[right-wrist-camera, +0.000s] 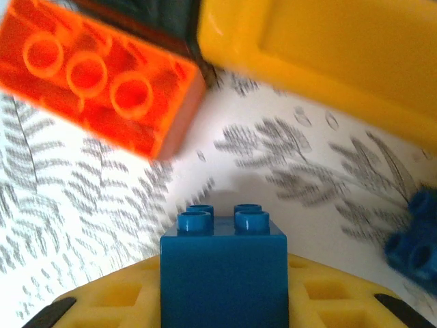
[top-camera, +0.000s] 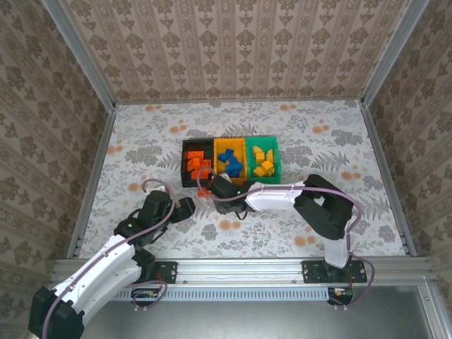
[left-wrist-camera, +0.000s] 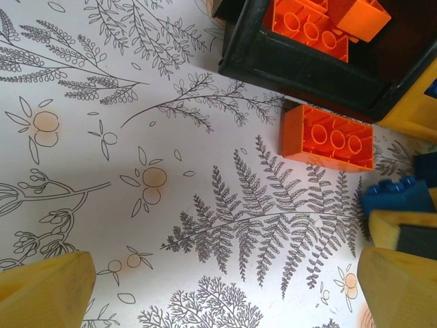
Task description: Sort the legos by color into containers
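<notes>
**Item:** small blue studded plastic brick [right-wrist-camera: 222, 263], four studs up, seated between the yellow fingers of the right gripper [right-wrist-camera: 222, 301]. The jaws lie against both its sides with no gap visible, so the grip reads as made. **Location:** on or just above the fern-printed tablecloth [left-wrist-camera: 102, 205]; which of the two cannot be told. It sits just in front of three joined plastic bins: black bin [top-camera: 184, 162], orange-yellow bin [top-camera: 229, 141], green bin [top-camera: 277, 159]. **Neighbours:** a red-orange rectangular brick [right-wrist-camera: 102, 89] lying loose beside the black bin's wall, and a second blue brick [right-wrist-camera: 416, 236] at the right edge of the wrist view. **Left gripper** [left-wrist-camera: 222, 290]: spread wide, holding nothing, hovering near the red-orange brick. **Handling note (judgement):** blue bricks lie in the orange-yellow bin, so that is the likely destination. Lift straight up first, to clear the bin's near wall and spare the red-orange brick a knock. Carry over the middle compartment and release low, so the piece does not bounce out. Hold the left arm back until the right arm is clear.
</notes>
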